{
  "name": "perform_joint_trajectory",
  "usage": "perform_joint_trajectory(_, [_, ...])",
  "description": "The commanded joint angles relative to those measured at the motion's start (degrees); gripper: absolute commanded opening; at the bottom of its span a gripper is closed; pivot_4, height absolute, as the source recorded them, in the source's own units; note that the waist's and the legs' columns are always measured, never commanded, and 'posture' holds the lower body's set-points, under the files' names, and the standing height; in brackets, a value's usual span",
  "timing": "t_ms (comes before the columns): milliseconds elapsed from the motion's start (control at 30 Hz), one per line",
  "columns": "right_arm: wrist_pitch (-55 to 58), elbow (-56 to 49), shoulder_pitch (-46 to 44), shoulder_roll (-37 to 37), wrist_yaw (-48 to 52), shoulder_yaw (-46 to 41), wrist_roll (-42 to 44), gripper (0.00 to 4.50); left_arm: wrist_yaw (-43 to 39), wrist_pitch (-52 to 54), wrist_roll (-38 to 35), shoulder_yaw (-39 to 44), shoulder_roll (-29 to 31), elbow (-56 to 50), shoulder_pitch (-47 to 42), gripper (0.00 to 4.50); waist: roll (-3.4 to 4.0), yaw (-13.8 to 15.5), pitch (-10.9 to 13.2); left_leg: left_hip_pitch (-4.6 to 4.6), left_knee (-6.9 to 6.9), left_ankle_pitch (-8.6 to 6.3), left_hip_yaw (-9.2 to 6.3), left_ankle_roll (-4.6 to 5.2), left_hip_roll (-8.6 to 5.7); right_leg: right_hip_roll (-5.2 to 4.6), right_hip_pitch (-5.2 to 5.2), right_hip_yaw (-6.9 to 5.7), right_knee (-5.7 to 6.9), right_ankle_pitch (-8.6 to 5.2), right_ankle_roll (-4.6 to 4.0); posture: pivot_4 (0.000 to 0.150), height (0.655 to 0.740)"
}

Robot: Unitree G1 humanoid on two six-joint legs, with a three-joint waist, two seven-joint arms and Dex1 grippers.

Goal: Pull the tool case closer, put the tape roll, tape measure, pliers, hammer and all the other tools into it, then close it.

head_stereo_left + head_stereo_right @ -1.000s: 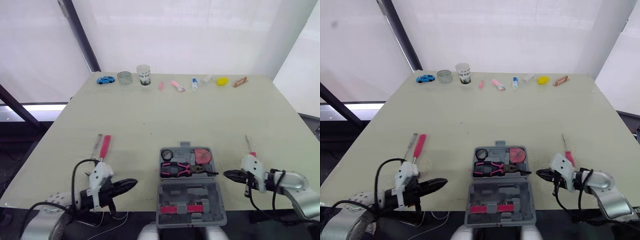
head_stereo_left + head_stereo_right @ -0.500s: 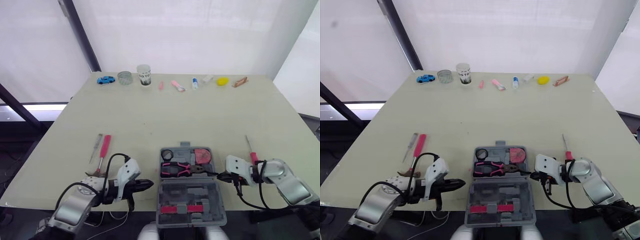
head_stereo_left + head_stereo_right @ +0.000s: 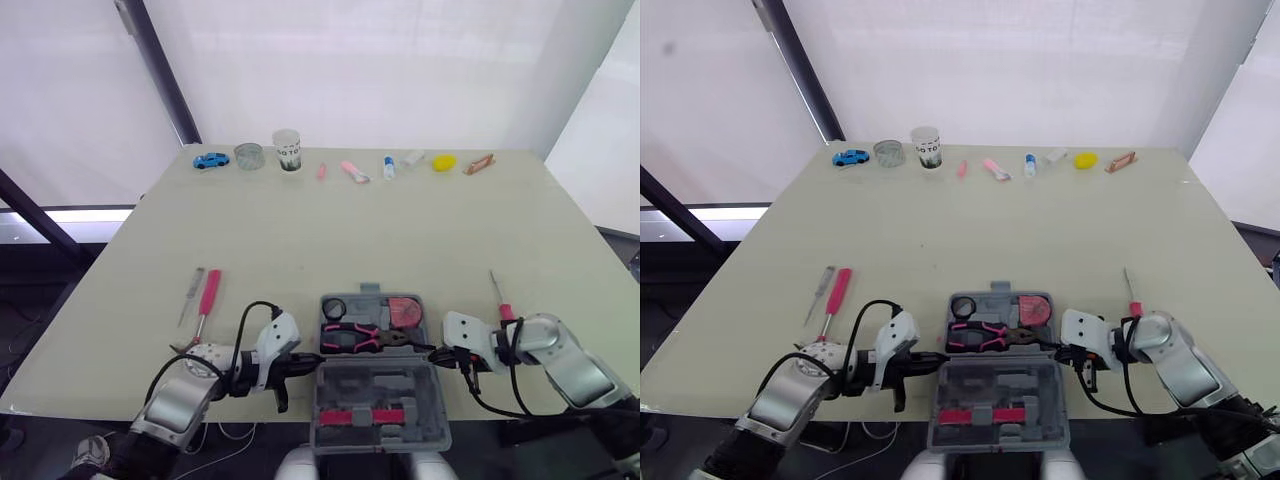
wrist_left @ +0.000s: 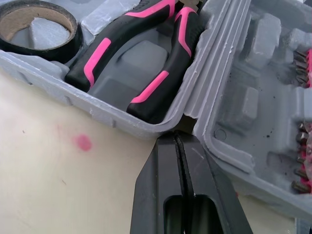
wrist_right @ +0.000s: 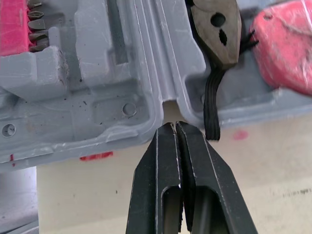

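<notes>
Left end effector [image 4: 176, 137] and right end effector [image 5: 174, 126], both closed and empty, sit at the tool case [image 3: 350, 388] hinge notches. It is apparently being slid farther away, so keep both pushes even or it twists.

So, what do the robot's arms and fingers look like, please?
The arms are silver-grey metal with a white block at each wrist. The left gripper and the right gripper each have two black fingers, long and tapering to a point. Black cables loop along both forearms.
</notes>
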Motion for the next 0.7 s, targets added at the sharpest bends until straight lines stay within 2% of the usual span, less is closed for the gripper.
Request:
perform_joint_trajectory(33, [-0.5, 0.18, -2.2, 0.94, -0.17, 0.02, 0.27, 0.08, -0.37, -1.57, 0.22, -0.09, -1.14, 1.48, -2.49, 0.0, 0.0, 0.02, 0.0, 0.0, 0.0, 0.0, 0.0, 0.0, 0.0, 0.0, 0.0, 0.0, 0.0, 0.0, 0.0, 0.15, 0.74])
perform_joint_trajectory(300, [-5.42, 9.84, -6.87, 2.84, -0.67, 0.2, -1.53, 0.08, -1.79, -4.19, 1.95, -0.33, -2.28, 7.68, -6.13, 0.0, 0.0, 0.01, 0.0, 0.02, 0.08, 0.01, 0.08, 0.0, -0.03, 0.0, 0.06, -0.01, 0.06, 0.01, 0.0, 0.15, 0.74])
perform_joint_trajectory(700, [-11.72, 21.79, -13.76, 5.75, -0.36, 0.58, -3.75, 0.08, -4.51, -12.25, 6.37, -0.83, -5.17, 24.57, -16.41, 0.0, 0.0, -0.02, 0.0, 0.02, 0.1, 0.03, 0.12, -0.01, -0.05, 0.04, 0.07, -0.05, 0.12, 0.13, 0.21, 0.15, 0.74])
